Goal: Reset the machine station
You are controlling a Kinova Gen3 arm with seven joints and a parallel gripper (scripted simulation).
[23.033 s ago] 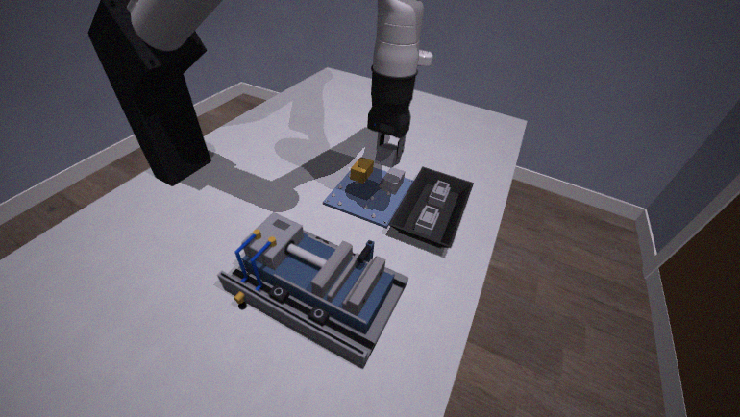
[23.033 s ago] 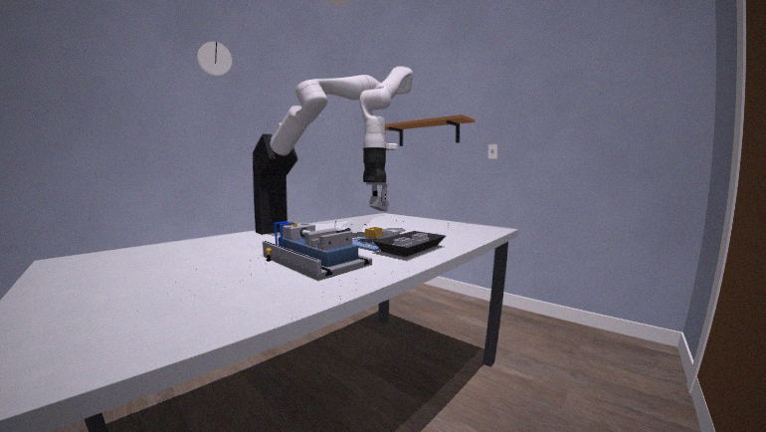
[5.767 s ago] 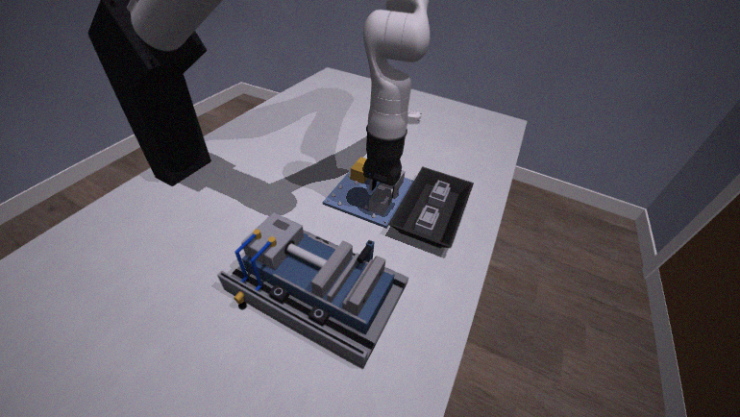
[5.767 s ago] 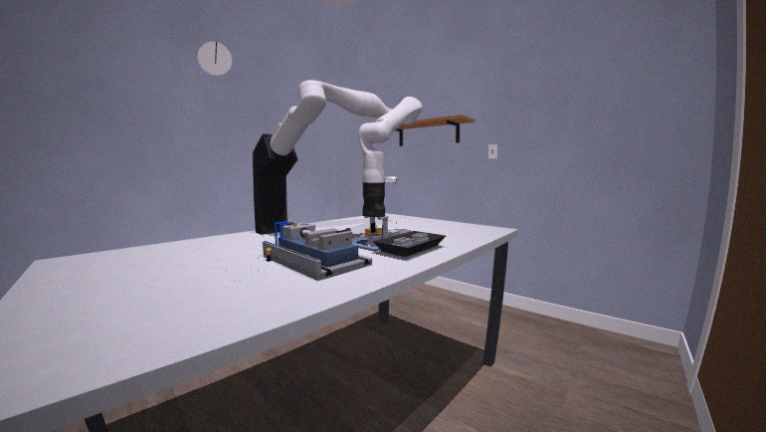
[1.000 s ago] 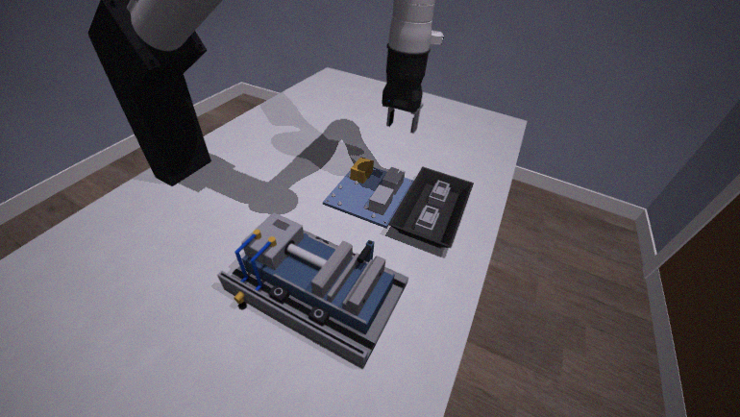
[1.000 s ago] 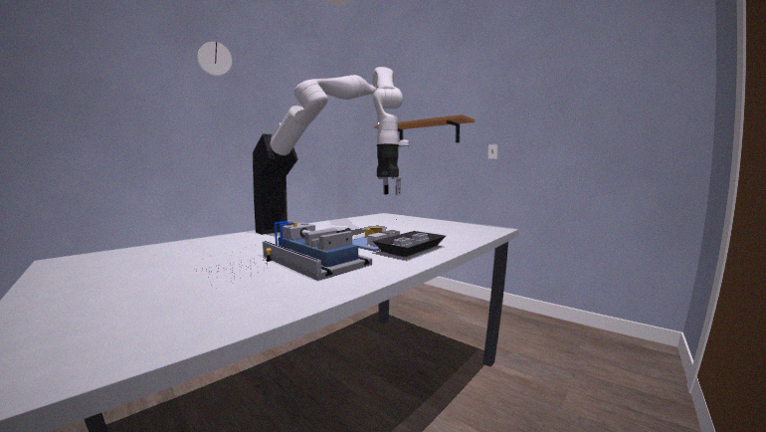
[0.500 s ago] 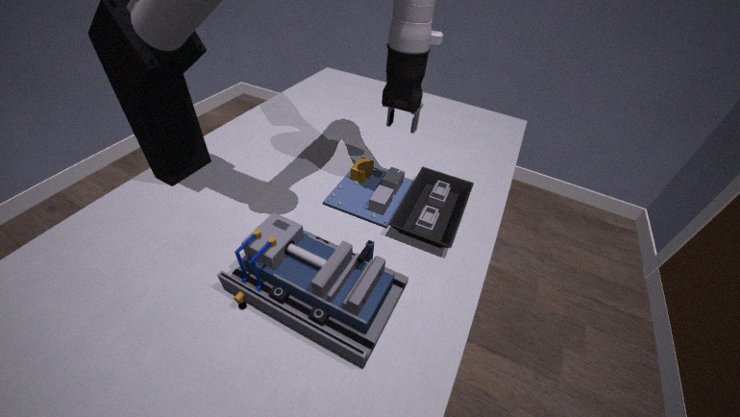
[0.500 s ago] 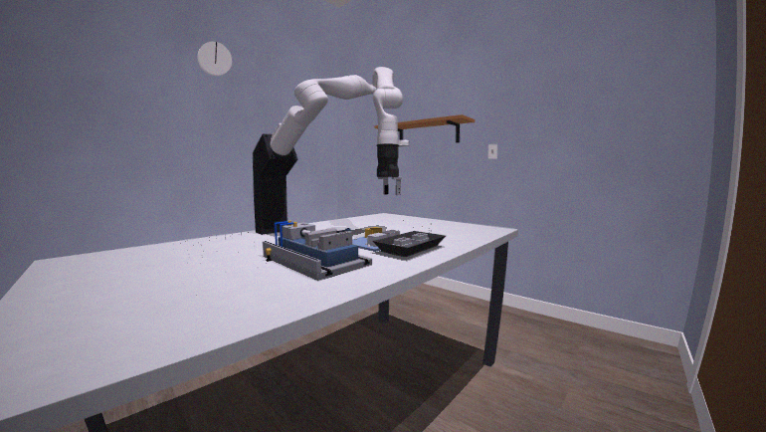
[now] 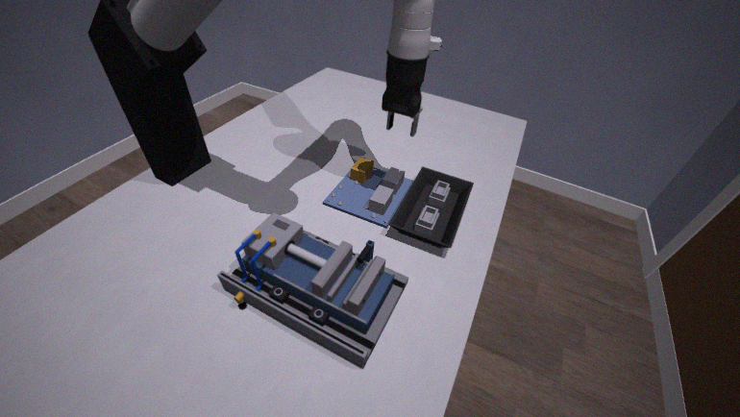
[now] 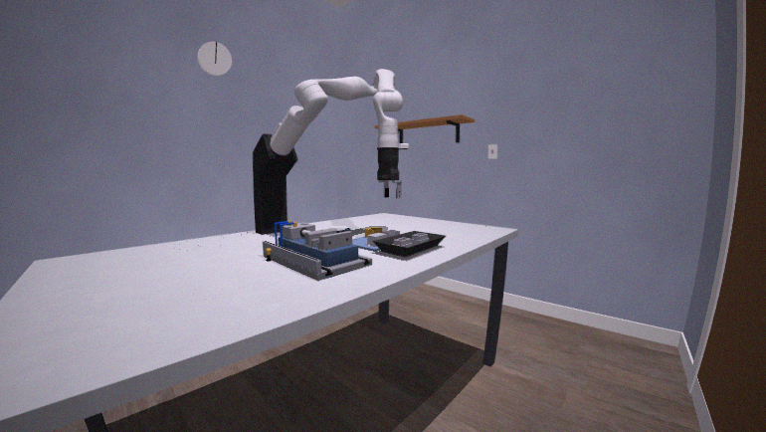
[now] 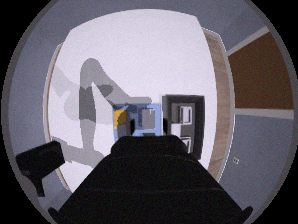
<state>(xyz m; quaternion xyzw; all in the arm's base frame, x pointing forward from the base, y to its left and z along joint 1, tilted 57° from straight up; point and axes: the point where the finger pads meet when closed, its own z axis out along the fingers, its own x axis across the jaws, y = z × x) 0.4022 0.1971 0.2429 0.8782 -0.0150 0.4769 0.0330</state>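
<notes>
The hand (image 9: 402,126) hangs released, holding nothing, high above the infeed plate (image 9: 346,198). On the plate lie two plain gray blanks (image 9: 382,199) and a tilted yellow brass one (image 9: 360,169). Two pocketed parts (image 9: 428,217) lie in the black tray (image 9: 462,208); the vise (image 9: 332,269) holds nothing.

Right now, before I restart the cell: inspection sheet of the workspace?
Surface: white table carrying the vise, infeed plate and tray.
Vise: open, nothing between its clamp blocks; work stop at the far side.
Infeed plate: two gray blanks lie flat; brass blank sits tilted at the plate's far corner.
Tray: two finished parts, pockets up.
Clutter: nothing seen.
Gripper: open, empty, high above the table beyond the plate.
Cables: blue hoses on the vise's hose end.
Surroundings: wood floor, wall shelf, clock.
</notes>
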